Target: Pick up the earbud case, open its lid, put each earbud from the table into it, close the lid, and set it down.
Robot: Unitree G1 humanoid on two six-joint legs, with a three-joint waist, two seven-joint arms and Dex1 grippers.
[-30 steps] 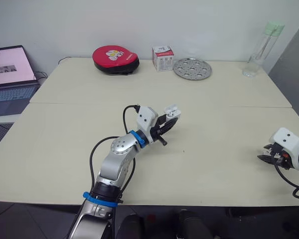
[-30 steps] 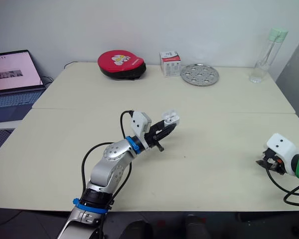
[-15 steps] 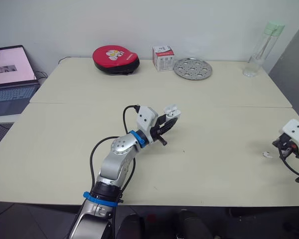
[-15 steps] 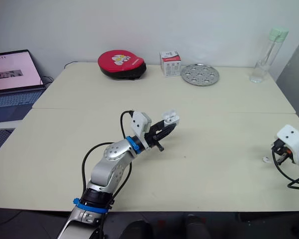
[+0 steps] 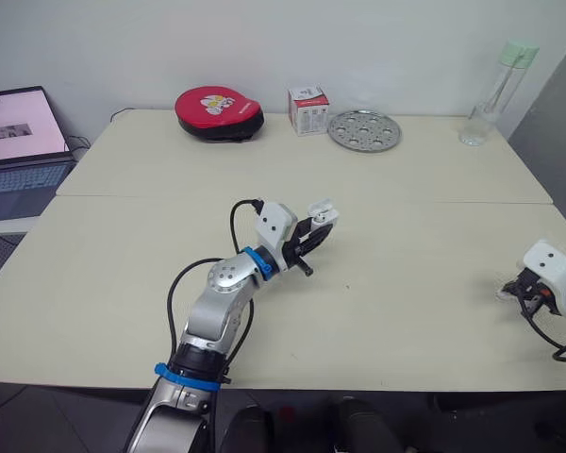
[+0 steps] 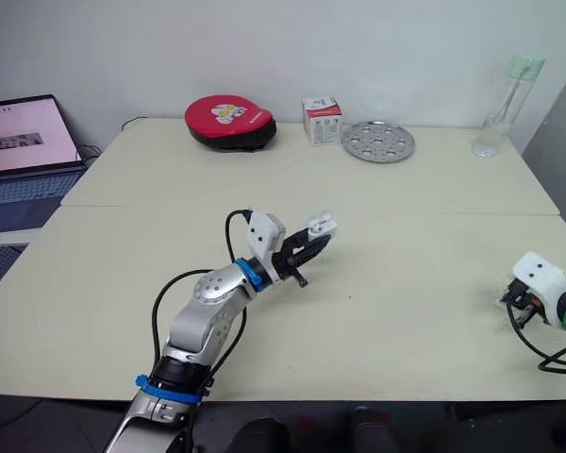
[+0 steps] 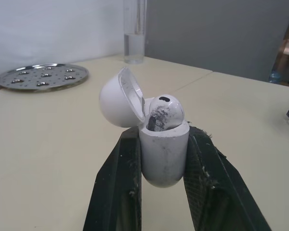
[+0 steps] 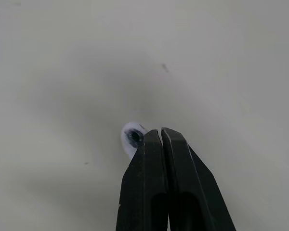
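Earbud case (image 5: 323, 209), head view: pinched in left gripper (image 5: 314, 226) over the middle of table (image 5: 406, 236); right gripper (image 5: 515, 289) well apart, at right edge.
Left wrist view: lid (image 7: 116, 98) open, seated earbud (image 7: 164, 113) inside.
Right wrist view: loose earbud (image 8: 132, 137) lying just beside pressed-together fingers (image 8: 151, 159), not pinched.
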